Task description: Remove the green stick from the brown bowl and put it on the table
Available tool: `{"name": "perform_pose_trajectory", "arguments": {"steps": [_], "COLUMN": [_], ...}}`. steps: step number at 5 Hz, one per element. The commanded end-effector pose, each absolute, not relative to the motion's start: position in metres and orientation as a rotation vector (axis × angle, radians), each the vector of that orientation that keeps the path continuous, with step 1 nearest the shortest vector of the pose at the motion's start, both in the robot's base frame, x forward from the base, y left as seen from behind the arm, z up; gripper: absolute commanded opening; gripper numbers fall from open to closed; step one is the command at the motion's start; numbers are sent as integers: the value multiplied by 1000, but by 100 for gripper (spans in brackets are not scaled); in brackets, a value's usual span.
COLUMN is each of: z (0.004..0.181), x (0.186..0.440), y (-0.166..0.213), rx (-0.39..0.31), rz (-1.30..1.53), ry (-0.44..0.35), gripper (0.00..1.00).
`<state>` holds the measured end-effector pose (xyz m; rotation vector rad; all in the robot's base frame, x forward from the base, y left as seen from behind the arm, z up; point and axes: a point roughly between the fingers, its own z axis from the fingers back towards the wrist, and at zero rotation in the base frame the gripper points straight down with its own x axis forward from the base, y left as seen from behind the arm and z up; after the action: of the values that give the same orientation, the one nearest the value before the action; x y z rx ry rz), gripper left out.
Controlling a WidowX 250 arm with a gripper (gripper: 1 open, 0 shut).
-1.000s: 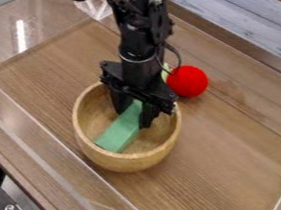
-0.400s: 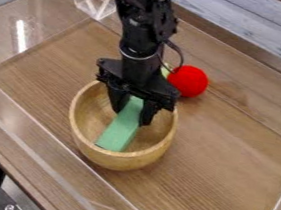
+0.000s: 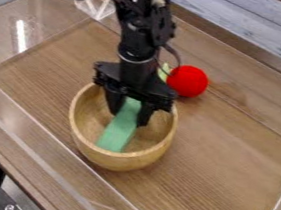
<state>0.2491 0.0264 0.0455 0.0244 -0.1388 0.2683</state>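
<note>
Use the brown bowl (image 3: 84, 143) as the reference for all positions. It sits upright on the tabletop (image 3: 210, 190), at the near end of the work area.

Inside the bowl lies the green stick (image 3: 118, 137). Its near end is inside the bowl, toward the near wall; its far end runs up beneath the gripper (image 3: 132, 103). You cannot tell from this view whether the stick rests on the bowl floor or is slightly raised.

The gripper is over the far half of the bowl, fingers pointing down. The fingers stand narrowly apart at the far end of the stick and appear to be closed on it. Contact is partly hidden by the dark fingers; treat the grip as probable and verify it before you lift.

Beyond the bowl, toward its far right, the red ball (image 3: 187, 80) rests well outside the rim.

Task status: the approach is complete and the grasp appears made. Removal is outstanding, since the stick remains within the rim. You have yet to raise it clear of the bowl wall, move it sideways, lower it to the tabletop and release it.
</note>
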Motion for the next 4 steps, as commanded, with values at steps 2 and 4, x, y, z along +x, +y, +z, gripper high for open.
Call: {"name": "perform_pose_trajectory", "arguments": {"steps": [2, 4], "z": [66, 75], "x": [238, 224], "y": [50, 63], "rx": [36, 25], "rz": [297, 179], "ry": [-172, -168], "gripper": [0, 0]}}
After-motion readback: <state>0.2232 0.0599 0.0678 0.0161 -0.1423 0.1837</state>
